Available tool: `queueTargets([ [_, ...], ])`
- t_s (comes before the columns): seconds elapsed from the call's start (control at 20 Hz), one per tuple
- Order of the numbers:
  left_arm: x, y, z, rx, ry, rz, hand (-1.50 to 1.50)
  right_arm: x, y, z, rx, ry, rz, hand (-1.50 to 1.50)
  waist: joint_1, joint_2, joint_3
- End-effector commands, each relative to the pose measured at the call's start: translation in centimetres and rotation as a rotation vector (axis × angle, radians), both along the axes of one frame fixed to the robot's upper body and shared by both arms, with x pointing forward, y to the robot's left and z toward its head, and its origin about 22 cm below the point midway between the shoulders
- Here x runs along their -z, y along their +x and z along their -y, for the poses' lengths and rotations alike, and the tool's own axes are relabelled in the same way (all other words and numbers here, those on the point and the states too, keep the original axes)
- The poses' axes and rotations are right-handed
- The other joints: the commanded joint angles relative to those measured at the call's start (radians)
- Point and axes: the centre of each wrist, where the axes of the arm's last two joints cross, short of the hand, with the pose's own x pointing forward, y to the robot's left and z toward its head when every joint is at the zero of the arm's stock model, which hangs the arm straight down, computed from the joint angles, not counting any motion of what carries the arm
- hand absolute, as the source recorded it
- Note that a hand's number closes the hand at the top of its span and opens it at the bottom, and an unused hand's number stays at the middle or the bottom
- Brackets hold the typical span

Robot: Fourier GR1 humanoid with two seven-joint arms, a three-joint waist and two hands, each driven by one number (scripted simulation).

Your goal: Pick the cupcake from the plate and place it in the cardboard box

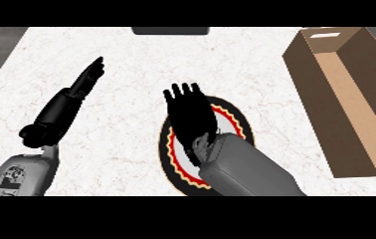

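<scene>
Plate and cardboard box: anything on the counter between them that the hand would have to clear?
In the head view, only bare white marbled counter lies between the plate and the cardboard box. The right hand is over the plate.

Matt brown cardboard box (345, 108) on pale veined marble counter (132, 113)

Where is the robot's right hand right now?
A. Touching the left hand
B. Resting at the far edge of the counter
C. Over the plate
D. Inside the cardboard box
C: the right hand stretches over the plate with its fingers straight, well apart from the cardboard box at the counter's right side.
</scene>
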Motion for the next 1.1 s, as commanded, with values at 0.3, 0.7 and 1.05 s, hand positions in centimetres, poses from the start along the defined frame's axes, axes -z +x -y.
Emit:
queueTargets([
  [0.3, 0.7, -1.0, 0.2, -0.009, 0.007, 0.007, 0.0, 2.2, 0.0, -0.3, -0.004, 0.021, -0.045, -1.5, 0.003, 0.0, 0.0],
  [0.7, 1.0, -0.7, 0.7, 0.007, 0.019, 0.014, 0.0, 5.7, 1.2, 2.0, 0.025, -0.049, -0.032, -1.5, -0.001, 0.0, 0.0],
  [1.05, -1.5, 0.9, 1.1, -0.005, 0.015, 0.004, 0.0, 5.3, 2.0, 0.5, 0.011, -0.035, -0.066, -1.5, 0.003, 0.001, 0.0],
])
